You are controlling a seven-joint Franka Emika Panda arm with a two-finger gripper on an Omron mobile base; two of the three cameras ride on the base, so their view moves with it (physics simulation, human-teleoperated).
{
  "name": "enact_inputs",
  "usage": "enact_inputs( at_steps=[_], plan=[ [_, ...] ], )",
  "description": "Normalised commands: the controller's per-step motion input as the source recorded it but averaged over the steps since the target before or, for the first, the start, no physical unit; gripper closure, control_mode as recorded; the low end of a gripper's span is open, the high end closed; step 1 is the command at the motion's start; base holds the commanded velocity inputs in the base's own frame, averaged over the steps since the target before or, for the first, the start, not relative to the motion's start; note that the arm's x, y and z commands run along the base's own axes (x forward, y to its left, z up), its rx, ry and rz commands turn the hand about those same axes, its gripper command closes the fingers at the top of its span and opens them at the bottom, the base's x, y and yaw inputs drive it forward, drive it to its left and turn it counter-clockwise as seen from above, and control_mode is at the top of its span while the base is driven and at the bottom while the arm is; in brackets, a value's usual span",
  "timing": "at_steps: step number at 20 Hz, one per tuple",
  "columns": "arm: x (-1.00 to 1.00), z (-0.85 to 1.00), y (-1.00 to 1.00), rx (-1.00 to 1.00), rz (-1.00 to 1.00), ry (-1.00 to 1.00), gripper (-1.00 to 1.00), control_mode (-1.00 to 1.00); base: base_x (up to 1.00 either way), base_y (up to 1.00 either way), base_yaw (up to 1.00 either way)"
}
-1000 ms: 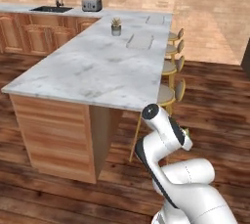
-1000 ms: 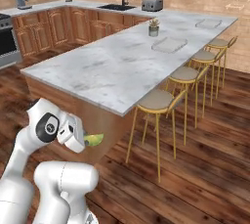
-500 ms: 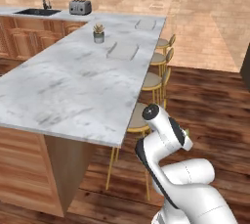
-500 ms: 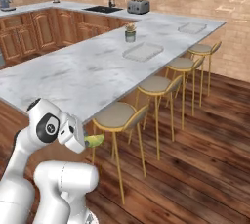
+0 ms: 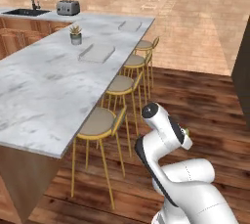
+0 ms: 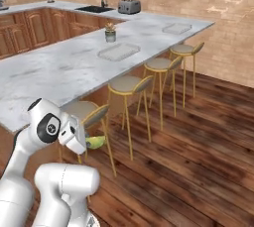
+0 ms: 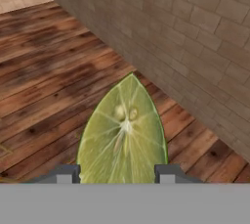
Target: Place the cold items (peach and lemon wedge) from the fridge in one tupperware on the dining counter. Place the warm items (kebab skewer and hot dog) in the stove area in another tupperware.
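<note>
Lemon wedge (image 7: 124, 135) sits pinched between my jaws, cut face toward the hand camera, above the wood floor (image 7: 44, 71). Two tupperwares (image 5: 97, 53) (image 5: 129, 25) lie on the table (image 5: 39, 86), well apart from me.

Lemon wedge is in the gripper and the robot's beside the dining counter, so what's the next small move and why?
Probably keep driving the base along the stools toward the nearer tupperware on the dining counter. The gripper is shut on the lemon wedge, carried low by the stools, below the counter top, and both flat containers look empty, so the wedge must be brought closer before it can be dropped in.
</note>
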Motion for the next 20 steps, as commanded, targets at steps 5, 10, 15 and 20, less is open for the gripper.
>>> enact_inputs(
  at_steps=[5, 10, 15, 20],
  plan=[
    [0.0, 0.0, 0.0, 0.0, 0.0, 0.0, 1.0, 1.0, 0.54, -1.0, 0.13],
    [0.0, 0.0, 0.0, 0.0, 0.0, 0.0, 1.0, 1.0, 0.93, -1.0, 0.14],
    [0.0, 0.0, 0.0, 0.0, 0.0, 0.0, 1.0, 1.0, 0.96, -1.0, 0.15],
    [0.0, 0.0, 0.0, 0.0, 0.0, 0.0, 1.0, 1.0, 0.96, -1.0, 0.14]
  ],
)
